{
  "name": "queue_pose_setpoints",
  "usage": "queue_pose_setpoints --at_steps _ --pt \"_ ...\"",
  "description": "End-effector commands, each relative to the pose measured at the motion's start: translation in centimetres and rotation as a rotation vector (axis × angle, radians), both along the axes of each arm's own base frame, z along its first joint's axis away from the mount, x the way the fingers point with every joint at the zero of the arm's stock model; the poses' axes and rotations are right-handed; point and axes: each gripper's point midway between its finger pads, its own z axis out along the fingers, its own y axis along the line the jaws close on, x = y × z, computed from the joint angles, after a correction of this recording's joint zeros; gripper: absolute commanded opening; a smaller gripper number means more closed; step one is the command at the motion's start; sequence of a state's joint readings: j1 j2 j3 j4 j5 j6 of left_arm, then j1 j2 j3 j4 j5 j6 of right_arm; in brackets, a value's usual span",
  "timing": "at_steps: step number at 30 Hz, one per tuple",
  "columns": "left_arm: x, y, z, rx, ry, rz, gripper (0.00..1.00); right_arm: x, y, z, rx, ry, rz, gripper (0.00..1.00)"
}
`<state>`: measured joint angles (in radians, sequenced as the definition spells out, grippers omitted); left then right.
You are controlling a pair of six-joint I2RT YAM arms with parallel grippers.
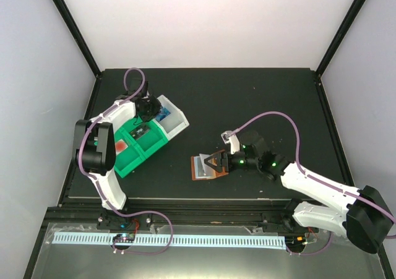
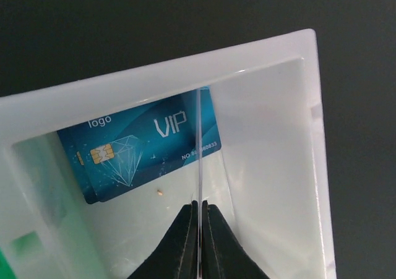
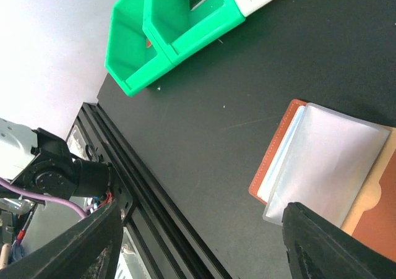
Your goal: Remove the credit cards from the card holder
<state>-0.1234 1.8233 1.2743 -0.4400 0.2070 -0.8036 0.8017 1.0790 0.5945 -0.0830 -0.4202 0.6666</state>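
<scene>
My left gripper is shut on a thin card that I see only edge-on, standing upright inside the white bin compartment. Flat on that compartment's floor lies a blue credit card marked VIP. From above, the left gripper hangs over the same compartment beside the blue card. The brown card holder lies open on the table, pale clear pockets upward. My right gripper hovers over it, open and holding nothing.
The green-and-white bin tray stands at the left. A red card lies in one green compartment and a dark card in the middle one. The black table's near edge rail runs close to the holder.
</scene>
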Motion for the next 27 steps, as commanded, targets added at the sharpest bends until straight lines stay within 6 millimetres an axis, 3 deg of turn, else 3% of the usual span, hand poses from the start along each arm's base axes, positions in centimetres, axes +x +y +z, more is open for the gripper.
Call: queue_pose_setpoints --at_steps 1,10,21,27 --pt "1.5 0.6 0.6 0.014 -0.024 0.032 0.06 0.5 0.1 0.9 -0.015 -0.04 -0.006 0.72" --pt "1.9 0.6 -0.1 0.029 -0.01 0.029 0.11 0.8 -0.3 0.7 -0.036 -0.054 -0.022 0.72" --pt "1.8 1.4 1.0 0.079 -0.028 0.038 0.2 0.6 -0.4 0.3 -0.041 -0.044 -0.021 0.72" --pt "1.6 1.9 2.7 0.11 -0.051 0.043 0.28 0.5 -0.6 0.3 -0.039 -0.045 -0.032 0.72"
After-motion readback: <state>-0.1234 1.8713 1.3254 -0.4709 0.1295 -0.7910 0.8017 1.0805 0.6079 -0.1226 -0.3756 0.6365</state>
